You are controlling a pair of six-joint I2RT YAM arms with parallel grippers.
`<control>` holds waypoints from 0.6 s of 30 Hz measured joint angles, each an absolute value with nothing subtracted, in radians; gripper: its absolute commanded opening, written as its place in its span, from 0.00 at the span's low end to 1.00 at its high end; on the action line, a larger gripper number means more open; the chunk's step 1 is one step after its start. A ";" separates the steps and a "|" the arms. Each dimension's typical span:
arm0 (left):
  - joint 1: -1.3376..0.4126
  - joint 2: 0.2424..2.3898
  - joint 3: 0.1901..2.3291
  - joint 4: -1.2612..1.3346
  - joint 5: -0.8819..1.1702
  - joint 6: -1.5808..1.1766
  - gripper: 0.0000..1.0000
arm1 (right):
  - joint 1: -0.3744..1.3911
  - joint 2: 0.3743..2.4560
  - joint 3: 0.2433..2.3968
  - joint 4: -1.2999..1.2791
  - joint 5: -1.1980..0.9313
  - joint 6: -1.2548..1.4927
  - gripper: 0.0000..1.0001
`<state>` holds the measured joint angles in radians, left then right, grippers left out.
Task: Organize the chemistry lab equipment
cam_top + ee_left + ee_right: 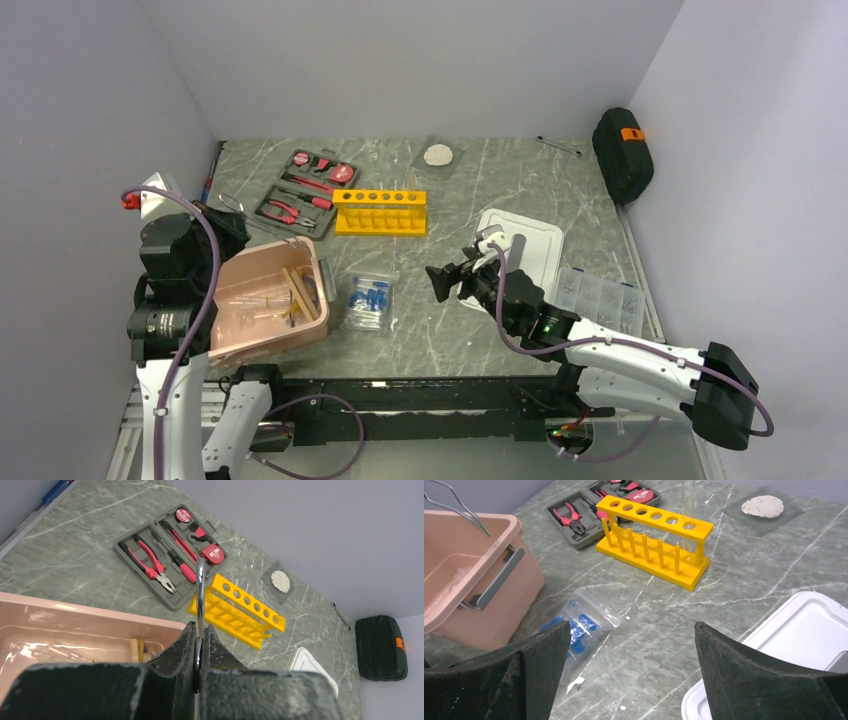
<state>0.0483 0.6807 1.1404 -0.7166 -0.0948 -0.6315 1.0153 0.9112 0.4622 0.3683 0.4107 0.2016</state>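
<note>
A yellow test-tube rack (380,212) (651,545) (240,610) stands at mid-table with one clear tube (688,510) in an end hole. A clear bag of blue-capped tubes (370,300) (576,625) lies in front of it. Tan wooden clamps (298,292) (135,650) lie inside the pink bin (322,300), beside clear items I cannot make out. Above the bin's far rim, my left gripper (222,225) (200,627) is shut on a thin metal wire tool (200,585). My right gripper (455,270) (631,625) hangs open and empty to the right of the bag.
A red-and-black tool kit (305,193) (170,560) lies open behind the bin. A white lid (525,245) (804,635) sits under my right wrist, with a clear parts box (600,297) to its right. A black case (622,155) leans at the far right wall.
</note>
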 measured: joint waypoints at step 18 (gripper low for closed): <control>0.049 0.646 1.013 -0.721 -0.259 -0.651 0.00 | 1.015 0.930 0.462 0.368 0.410 0.206 0.95</control>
